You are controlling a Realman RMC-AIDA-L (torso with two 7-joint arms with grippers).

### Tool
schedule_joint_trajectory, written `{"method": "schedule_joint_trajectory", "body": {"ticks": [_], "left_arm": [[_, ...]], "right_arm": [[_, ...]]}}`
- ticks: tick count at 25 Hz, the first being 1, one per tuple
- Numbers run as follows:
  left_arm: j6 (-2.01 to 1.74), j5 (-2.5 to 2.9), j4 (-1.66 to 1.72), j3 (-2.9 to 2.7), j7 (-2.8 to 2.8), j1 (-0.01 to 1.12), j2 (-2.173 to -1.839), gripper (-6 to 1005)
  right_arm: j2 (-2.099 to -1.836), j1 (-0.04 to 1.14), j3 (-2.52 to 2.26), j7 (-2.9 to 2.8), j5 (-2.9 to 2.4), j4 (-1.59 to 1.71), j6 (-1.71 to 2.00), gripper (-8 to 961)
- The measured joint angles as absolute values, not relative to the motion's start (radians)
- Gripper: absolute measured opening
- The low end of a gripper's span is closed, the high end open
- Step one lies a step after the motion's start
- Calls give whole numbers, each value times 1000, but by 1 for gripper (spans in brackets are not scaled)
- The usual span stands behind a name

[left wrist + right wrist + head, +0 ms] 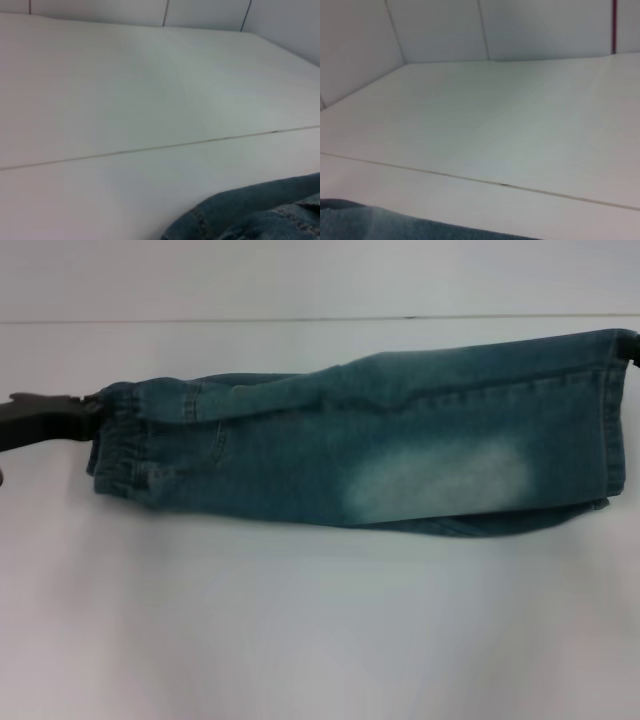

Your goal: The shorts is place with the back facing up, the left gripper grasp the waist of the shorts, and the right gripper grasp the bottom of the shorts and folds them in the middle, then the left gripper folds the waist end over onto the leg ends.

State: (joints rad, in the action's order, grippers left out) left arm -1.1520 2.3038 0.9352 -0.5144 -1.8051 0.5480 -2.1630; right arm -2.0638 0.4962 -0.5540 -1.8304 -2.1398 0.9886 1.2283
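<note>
Shorts were on the white table, far edge held up by both grippers, long axis running side to side in the head view, waist on the robot's left, leg ends on the right. Already doubled lengthwise: one leg sat on top of the other, a lower layer's edge peeking out along the near side, and one pale faded patch showed on top. But the middle fold was still being laid down.

Left gripper sat at the far corner of the waist, touching the elastic band. Its jaws were clamped on the fabric; the fingertips were hidden against the denim. Right gripper was only a dark sliver at the far corner of the leg ends, at the frame edge. Its jaws were also clamped on the fabric.

Wrist views gave little: the left one showed a bunched bit of denim with stitching close to the camera plus bare table with a seam line; the right one showed a blue edge of cloth and table. No fingers visible in either.

Remaining, as judged: the middle fold had to be finished, and the waist end had not yet been brought over onto the leg ends; the shorts were at full length. That last fold by the left gripper was still to do.
</note>
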Motion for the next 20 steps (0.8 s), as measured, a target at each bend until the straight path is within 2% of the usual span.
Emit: {"method": "schedule_joint_trajectory", "body": {"ticks": [8,20], "left_arm": [[-984,2301,866,-616,-1806,587,-2163,91],[-793,2225,819,-651,-1764,614,-2163,93]], "right_arm": [[-2070,527,-584,-1789,-2140,877,1087,11],[-2079,544,-597,-1709,-2118,788,886,80]]}}
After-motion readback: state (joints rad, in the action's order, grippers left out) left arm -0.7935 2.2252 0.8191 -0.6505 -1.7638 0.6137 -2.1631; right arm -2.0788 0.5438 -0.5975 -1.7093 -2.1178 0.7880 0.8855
